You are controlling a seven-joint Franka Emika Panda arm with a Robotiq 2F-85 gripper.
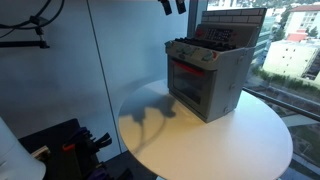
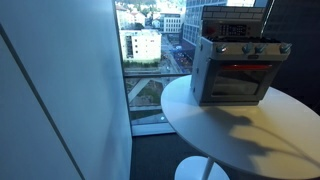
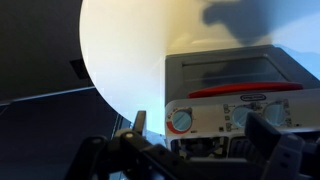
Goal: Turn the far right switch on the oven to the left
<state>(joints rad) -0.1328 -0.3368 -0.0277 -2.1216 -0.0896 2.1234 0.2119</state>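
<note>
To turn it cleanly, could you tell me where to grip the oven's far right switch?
Pinch the round dial across its rim, fingers on opposite sides, coming straight at the oven's front panel. It faces outward as a disc, so likely only the rim offers grip.

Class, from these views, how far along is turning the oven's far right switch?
Done: nothing visible. In hand: the approach; the gripper hangs open above the oven, touching no switch, with the switch panel below it in the wrist view. Left: reach the far right switch, grip it, turn it left.
</note>
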